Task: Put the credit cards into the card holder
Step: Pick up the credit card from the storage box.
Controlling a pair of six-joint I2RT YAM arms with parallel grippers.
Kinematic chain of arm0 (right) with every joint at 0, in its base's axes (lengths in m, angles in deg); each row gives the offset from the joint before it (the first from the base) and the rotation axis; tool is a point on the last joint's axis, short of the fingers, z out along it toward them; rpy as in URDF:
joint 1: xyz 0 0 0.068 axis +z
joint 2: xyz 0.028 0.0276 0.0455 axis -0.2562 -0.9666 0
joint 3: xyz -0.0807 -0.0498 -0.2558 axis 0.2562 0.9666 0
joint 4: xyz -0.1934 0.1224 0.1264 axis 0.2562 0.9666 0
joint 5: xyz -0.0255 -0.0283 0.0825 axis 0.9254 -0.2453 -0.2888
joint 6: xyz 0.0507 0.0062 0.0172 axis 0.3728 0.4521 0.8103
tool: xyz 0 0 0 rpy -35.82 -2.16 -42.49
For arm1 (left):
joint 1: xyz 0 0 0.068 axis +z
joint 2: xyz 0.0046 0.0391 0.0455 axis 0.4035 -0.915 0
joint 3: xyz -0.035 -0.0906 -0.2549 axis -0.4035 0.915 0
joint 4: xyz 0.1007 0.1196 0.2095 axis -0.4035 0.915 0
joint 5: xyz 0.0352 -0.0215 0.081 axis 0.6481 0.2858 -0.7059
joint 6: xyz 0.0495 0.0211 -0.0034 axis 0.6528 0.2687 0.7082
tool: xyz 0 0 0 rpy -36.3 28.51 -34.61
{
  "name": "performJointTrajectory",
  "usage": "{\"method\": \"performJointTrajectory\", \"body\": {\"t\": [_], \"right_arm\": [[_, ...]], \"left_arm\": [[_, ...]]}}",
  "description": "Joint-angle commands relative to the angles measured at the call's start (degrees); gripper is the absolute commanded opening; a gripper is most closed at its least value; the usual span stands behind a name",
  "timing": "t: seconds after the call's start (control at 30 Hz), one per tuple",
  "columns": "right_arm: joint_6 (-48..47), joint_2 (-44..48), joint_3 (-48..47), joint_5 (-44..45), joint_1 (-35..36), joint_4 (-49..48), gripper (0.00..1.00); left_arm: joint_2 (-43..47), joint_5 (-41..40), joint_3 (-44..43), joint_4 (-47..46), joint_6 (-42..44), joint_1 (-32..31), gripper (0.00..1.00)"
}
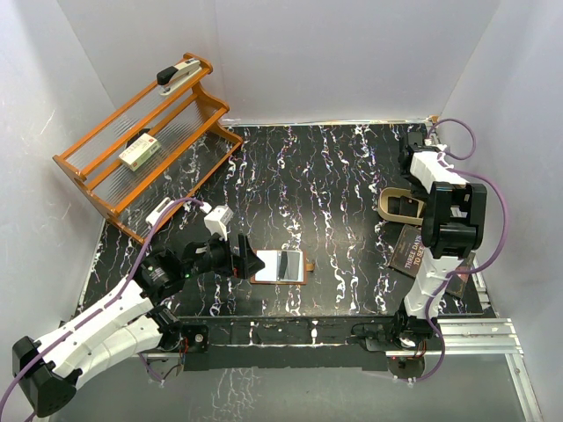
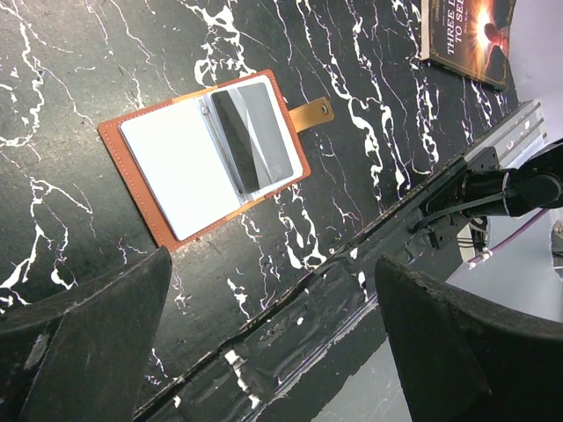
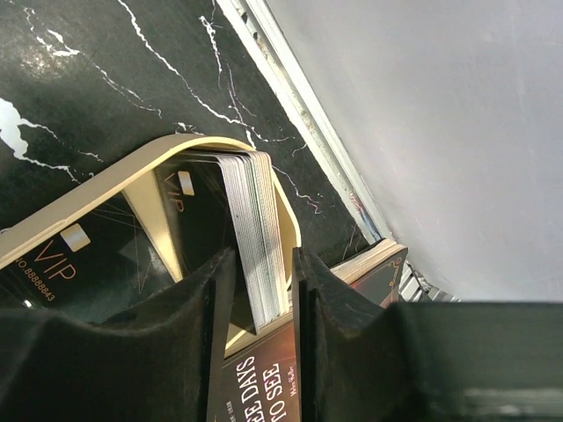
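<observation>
Two pincers are mine: my left pincer (image 2: pixel 273 290) hangs released, fingers spread wide, with the card holder (image 2: pixel 136 180) lying open just ahead of it and one dark card (image 2: pixel 251 136) tucked in its far half. My right pincer (image 3: pixel 262 262) straddles a stack of credit cards (image 3: pixel 255 198) standing in a tan curved stand (image 3: pixel 114 176). The stack's lower end is hidden between my fingers, so I cannot tell whether I grip it.

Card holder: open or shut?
Open. The card holder lies spread flat on the table, both inner pockets facing up, snap tab sticking out, a dark card in one pocket.
</observation>
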State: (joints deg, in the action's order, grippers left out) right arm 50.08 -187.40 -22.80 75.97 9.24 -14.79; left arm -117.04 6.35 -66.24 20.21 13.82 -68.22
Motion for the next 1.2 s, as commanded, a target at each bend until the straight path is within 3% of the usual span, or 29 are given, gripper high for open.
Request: {"method": "performJointTrajectory", "body": {"t": [0.0,0.3,0.47,0.8,1.17], "right_arm": [[0.04,1.99,-2.69,2.67,-1.04,0.63,0.28],[-0.90,3.58,-1.28,-0.47,-1.63,-1.36,0.19],[-1.09,3.72,-0.85,-2.67,-1.68,-2.36,0.28],[-1.22,1.45,-1.22,-3.35,-1.63,-2.17,0.36],[-1.15,-0.23,-1.71,-1.95,-1.82,-0.97,0.32]], "left_arm": [[0.97,1.26,0.49,-0.98,0.29,0.04,0.98],[1.41,1.35,0.66,-0.95,0.18,0.04,0.98],[1.24,1.52,0.80,-1.19,0.11,0.04,0.99],[1.11,1.46,0.71,-1.17,0.21,0.05,0.98],[1.23,1.31,0.49,-0.82,0.29,0.04,0.98]]}}
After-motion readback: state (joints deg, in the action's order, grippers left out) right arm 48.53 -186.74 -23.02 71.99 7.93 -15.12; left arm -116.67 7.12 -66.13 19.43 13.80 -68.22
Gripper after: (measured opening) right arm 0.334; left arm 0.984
